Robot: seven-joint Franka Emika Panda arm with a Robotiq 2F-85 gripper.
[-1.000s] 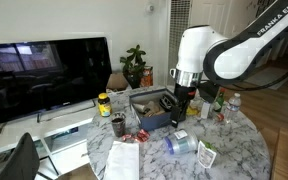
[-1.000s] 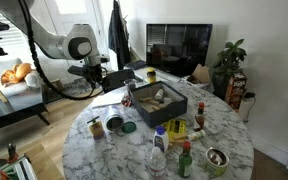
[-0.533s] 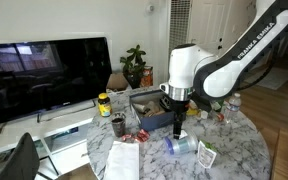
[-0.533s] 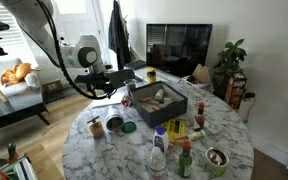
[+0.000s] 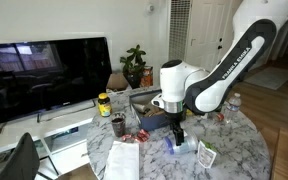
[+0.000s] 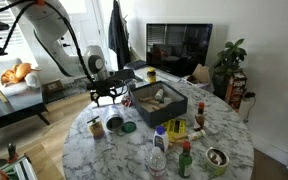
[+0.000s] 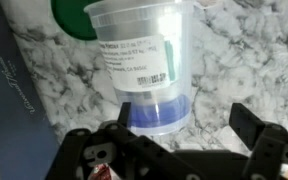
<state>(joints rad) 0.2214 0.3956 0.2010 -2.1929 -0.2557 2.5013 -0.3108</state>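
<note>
The arm (image 5: 219,75) has dropped low over the marble counter (image 7: 244,60). Its claw (image 7: 189,140), jaws released wide and empty, now hangs just above a clear plastic tub (image 7: 144,60) lying sideways in mid-frame, a green lid (image 7: 74,15) at upper left.

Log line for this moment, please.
gripper: open | holding: nothing | nearest: clear plastic tub, on its side on marble table | beside: green lid

Clear glossy plastic cup (image 7: 144,65) on polished marble table (image 7: 249,60)
</note>
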